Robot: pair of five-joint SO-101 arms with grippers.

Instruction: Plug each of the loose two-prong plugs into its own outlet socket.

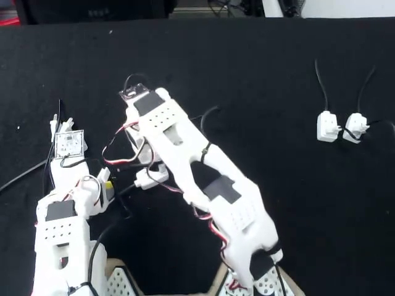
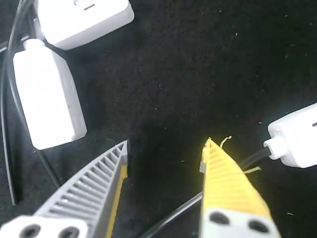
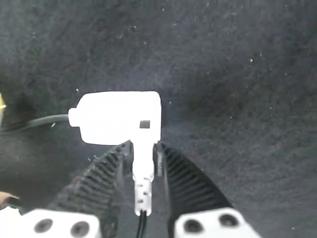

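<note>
Arms number two in the high view: the right arm lies over the white socket block, and the left arm stands just beside that block on its other side. I count more than three white pieces with cables: the block itself, a pair well apart from it, side by side, and others partly hidden by the left arm. In the left wrist view the left claw is spread wide and holds nothing. What I judge to be the same block lies just past the yellow finger. Two more white pieces lie well apart from the block, past the grey finger, so this view has three. In the right wrist view the right claw is closed on one slim plug. The plug's long axis runs straight ahead of the claw and meets the block across the block's own long axis; the two touch. How deep the prongs sit is hidden. I judge that the coming move is a push along that axis, and that the right arm is the nearer one.
</note>
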